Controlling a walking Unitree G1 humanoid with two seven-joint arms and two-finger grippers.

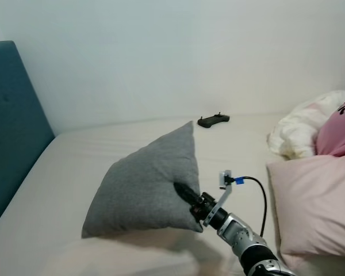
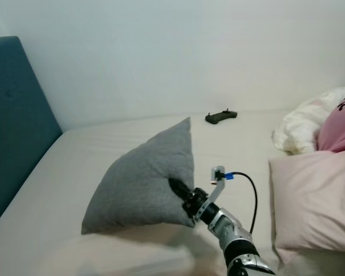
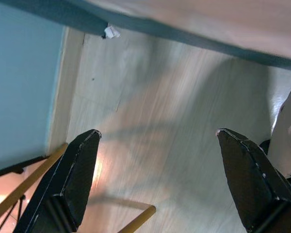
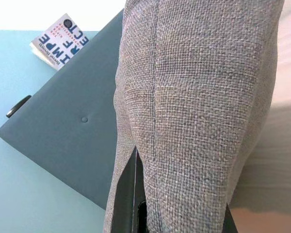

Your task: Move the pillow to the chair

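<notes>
1. Grey woven pillow (image 1: 146, 187) is held up above the pale mattress (image 1: 63, 167) by my right gripper, one corner pointing up toward the wall. It hangs from my right gripper, not lying flat.

2. My right gripper (image 1: 187, 196) has its black fingers clamped on the pillow's near lower corner. In the right wrist view the fabric bulges between the fingers (image 4: 126, 194), so I read the pinch as real and deep.

3. Handling judgement: the pillow looks light, soft and floppy. It will sag and swing from a corner hold. The coarse weave should give good friction, so slip seems unlikely. No fragility concern.

4. Hold point: the corner grab works for a drag or lift. A bite further in along the seam would be steadier if it starts to droop.

5. My left gripper (image 3: 157, 145) hangs idle off the bedside, fingers spread wide, over wooden floor (image 3: 150, 121).

6. Around the pillow: teal headboard (image 1: 11, 121) to the left; a small dark controller (image 1: 213, 120) near the wall, well apart; a pink pillow (image 1: 313, 201) and crumpled white and pink bedding (image 1: 310, 129) to the right.

7. I see no chair from here, so I judge I will have to turn and find it while carrying the pillow.
</notes>
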